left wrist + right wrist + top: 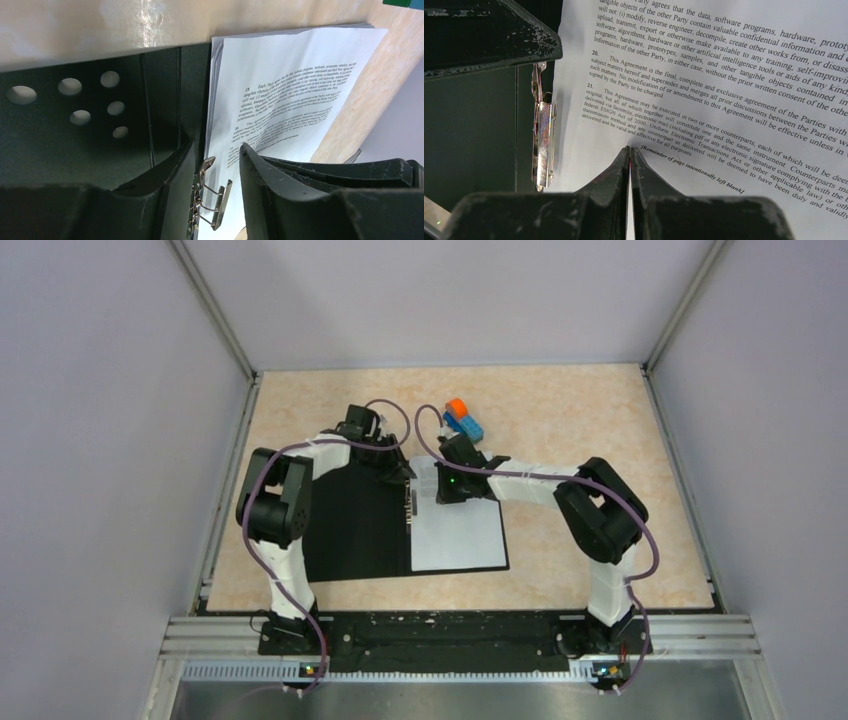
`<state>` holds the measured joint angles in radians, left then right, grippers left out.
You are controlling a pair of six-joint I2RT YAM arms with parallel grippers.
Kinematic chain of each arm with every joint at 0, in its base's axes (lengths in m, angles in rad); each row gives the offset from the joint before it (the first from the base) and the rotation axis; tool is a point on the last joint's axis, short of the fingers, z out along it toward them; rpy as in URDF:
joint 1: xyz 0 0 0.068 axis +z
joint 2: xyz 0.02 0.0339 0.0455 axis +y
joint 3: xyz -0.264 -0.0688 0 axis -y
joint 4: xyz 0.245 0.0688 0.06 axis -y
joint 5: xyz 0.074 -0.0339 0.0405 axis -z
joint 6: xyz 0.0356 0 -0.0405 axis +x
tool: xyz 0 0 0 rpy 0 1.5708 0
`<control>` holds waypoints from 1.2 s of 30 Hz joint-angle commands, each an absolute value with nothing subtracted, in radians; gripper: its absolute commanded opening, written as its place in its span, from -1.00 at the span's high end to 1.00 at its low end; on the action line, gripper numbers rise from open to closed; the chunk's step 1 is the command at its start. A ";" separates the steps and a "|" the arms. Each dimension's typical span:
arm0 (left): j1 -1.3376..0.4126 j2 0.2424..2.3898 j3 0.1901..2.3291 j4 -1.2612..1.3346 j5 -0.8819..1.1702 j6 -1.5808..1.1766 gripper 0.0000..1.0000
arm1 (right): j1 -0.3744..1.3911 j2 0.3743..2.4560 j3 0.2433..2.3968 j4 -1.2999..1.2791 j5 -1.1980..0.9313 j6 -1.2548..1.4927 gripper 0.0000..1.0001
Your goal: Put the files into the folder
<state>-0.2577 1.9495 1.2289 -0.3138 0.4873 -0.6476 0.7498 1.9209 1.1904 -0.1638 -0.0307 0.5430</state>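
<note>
**Two jobs at once**

Overhead, I see the files [460, 535] lying on the right half of the opened folder [355, 530]. Left wrist: my left gripper [215, 146] straddles the clip [212, 197], jaws apart (probably working it). Right wrist: my right gripper [630, 150], closed, seemingly pins the page.

The right gripper [630, 150], fingers [616, 175] pressed together, presses down on the printed files [724, 75] beside the folder's [469, 140] metal clip [544, 145].
</note>
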 commanded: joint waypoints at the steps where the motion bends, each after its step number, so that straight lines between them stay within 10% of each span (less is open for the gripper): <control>1: -0.252 1.957 1.261 -0.275 0.540 -0.627 0.13 | 0.761 1.952 1.217 -0.166 -0.003 0.547 0.93; 36: -0.279 1.735 1.020 -0.163 0.675 -0.643 0.10 | 0.761 1.971 1.227 -0.174 -0.010 0.556 0.94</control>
